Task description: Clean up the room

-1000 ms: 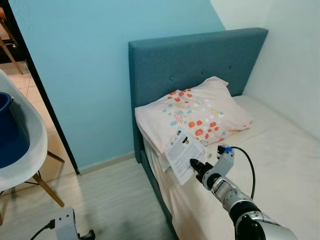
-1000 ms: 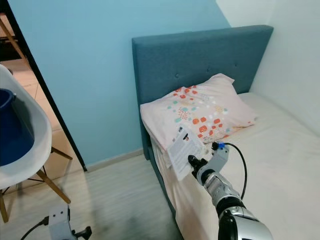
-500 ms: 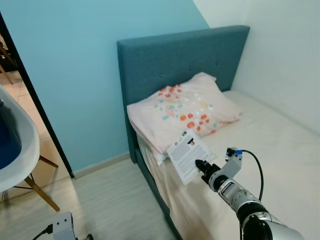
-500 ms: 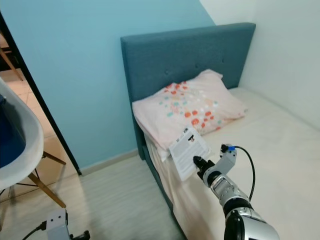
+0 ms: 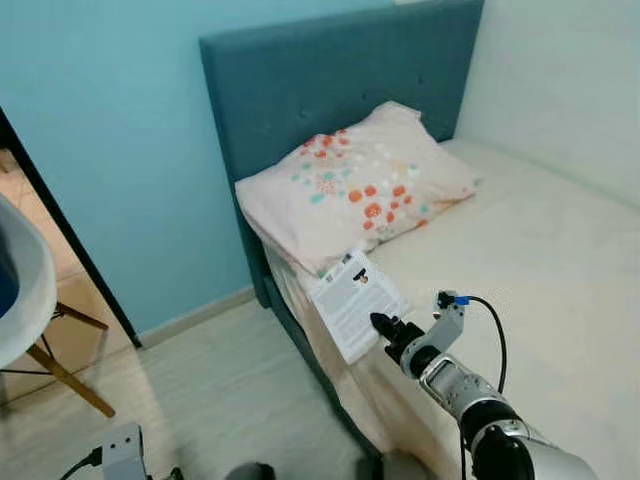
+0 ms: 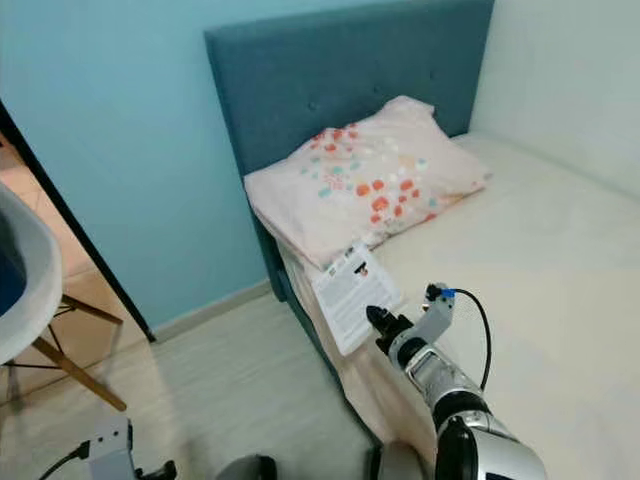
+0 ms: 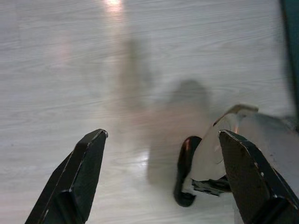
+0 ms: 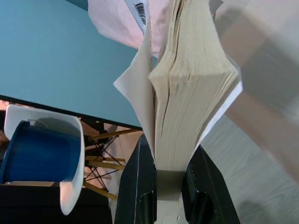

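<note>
— What's on the far left?

— A white chair (image 5: pixel 25 290) by the doorway, with a blue bucket (image 8: pixel 39 151) sitting in its seat, as the right wrist view shows. Near it and low down, the left gripper (image 7: pixel 163 182) hangs over bare wood floor (image 5: pixel 210 390), fingers spread wide and holding nothing.

— And the thing being tidied?

— A paperback book (image 5: pixel 352 303), pinched at its lower edge by the right gripper (image 5: pixel 385 327), jaws clenched on the page block. It is held up tilted just off the near-left edge of the bed (image 5: pixel 520 260), below the spotted pillow (image 5: pixel 355 190) that lies against the teal headboard (image 5: pixel 330 75).

— How should the carry go?

— My guess is the book is headed away from the bed. The front cover is splaying loose from the pages, so the grip should stay firm and the wrist steady — a swing could fan it open or let it slip. Keep it clear of the mattress edge while turning left, and don't release until it rests on something.
</note>
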`<state>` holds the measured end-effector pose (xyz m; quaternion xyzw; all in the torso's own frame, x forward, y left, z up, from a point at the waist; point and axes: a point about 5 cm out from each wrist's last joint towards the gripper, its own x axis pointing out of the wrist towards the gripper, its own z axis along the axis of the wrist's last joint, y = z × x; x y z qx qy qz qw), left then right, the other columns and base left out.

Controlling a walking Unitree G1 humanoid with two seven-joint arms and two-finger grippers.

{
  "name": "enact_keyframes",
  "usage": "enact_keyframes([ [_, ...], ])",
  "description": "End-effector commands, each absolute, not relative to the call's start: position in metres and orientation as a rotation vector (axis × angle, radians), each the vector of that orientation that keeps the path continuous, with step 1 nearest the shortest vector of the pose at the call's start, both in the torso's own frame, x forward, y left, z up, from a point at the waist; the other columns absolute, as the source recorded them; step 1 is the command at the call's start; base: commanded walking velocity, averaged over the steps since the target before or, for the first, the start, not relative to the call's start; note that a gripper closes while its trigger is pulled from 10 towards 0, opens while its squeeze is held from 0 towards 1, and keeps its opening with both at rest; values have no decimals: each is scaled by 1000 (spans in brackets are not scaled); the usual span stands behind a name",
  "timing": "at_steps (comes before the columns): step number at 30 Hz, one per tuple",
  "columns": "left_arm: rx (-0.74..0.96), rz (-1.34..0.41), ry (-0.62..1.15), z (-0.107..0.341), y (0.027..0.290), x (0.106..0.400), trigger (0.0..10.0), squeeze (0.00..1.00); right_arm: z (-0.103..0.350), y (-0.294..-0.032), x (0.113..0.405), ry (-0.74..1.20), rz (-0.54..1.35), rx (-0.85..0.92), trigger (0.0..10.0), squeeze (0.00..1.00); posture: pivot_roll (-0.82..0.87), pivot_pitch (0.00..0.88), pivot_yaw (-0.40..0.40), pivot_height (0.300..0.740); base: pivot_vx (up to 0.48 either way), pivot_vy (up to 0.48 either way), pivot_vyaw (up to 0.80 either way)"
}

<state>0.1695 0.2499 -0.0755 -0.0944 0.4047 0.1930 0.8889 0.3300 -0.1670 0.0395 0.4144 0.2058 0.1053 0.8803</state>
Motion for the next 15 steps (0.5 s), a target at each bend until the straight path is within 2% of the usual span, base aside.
enact_keyframes([
  [1, -169, 408, 852, -76, 258, 162, 10000, 0, 51, -160, 339, 377, 241, 883, 10000, 0, -33, 22, 37, 555, 0, 0, 0],
  [4, -148, 416, 860, -77, 269, 150, 10000, 0, 54, -163, 343, 368, 178, 889, 10000, 0, 0, 66, 61, 550, 0, 0, 0],
  [5, -140, 418, 862, -77, 273, 146, 10000, 0, 51, -165, 343, 401, 148, 831, 10000, 0, 16, 85, 71, 550, 0, 0, 0],
  [8, -126, 420, 862, -76, 280, 142, 10000, 0, 49, -171, 342, 447, 106, 739, 10000, 0, 34, 102, 78, 550, 0, 0, 0],
  [15, -100, 424, 852, -72, 295, 133, 10000, 0, 65, -191, 353, 412, 25, 676, 10000, 0, 68, 146, 99, 550, 0, 0, 0],
])
